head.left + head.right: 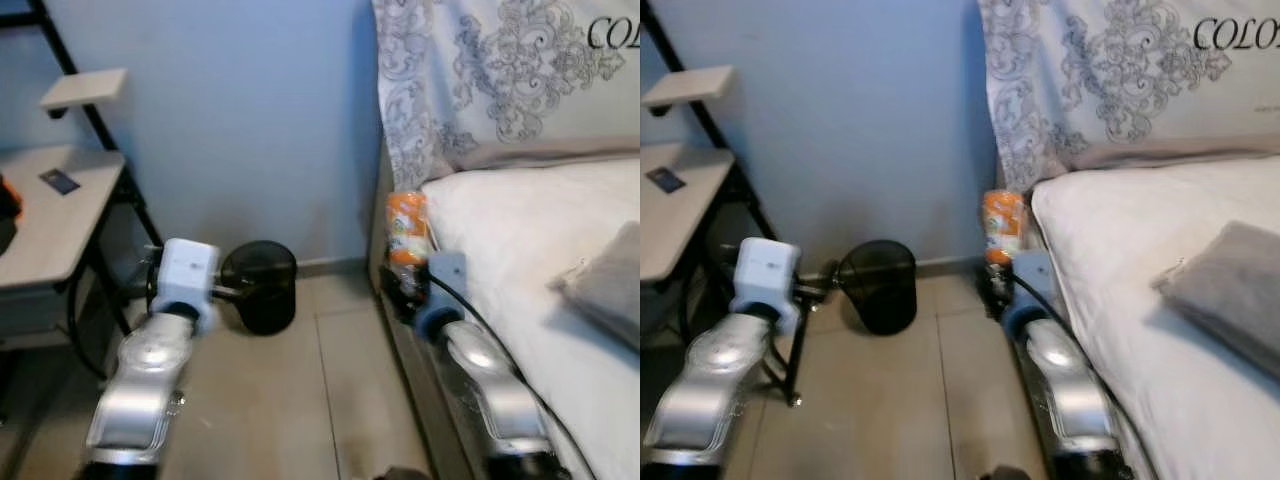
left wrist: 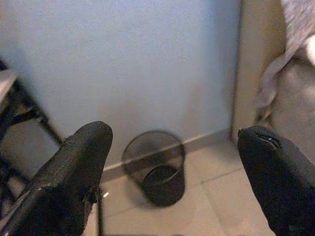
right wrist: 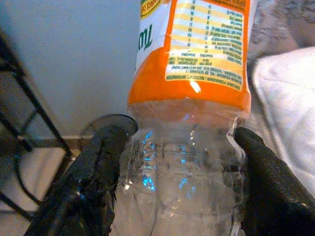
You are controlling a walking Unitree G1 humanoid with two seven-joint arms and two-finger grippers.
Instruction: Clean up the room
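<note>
A clear plastic bottle [image 1: 407, 228] with an orange label stands upright in my right gripper [image 1: 408, 280], which is shut on its lower part beside the bed's edge. In the right wrist view the bottle [image 3: 189, 123] sits between both black fingers [image 3: 101, 182]. A black mesh waste bin [image 1: 259, 285] stands on the floor against the blue wall, left of the bottle. My left gripper [image 2: 172, 172] is open, held above the floor and pointing at the bin [image 2: 156, 167].
A bed [image 1: 540, 260] with white sheet, grey folded cloth [image 1: 610, 280] and patterned pillow [image 1: 500, 70] fills the right. A light desk [image 1: 50, 215] on black legs stands at the left. Tiled floor [image 1: 300, 400] lies between them.
</note>
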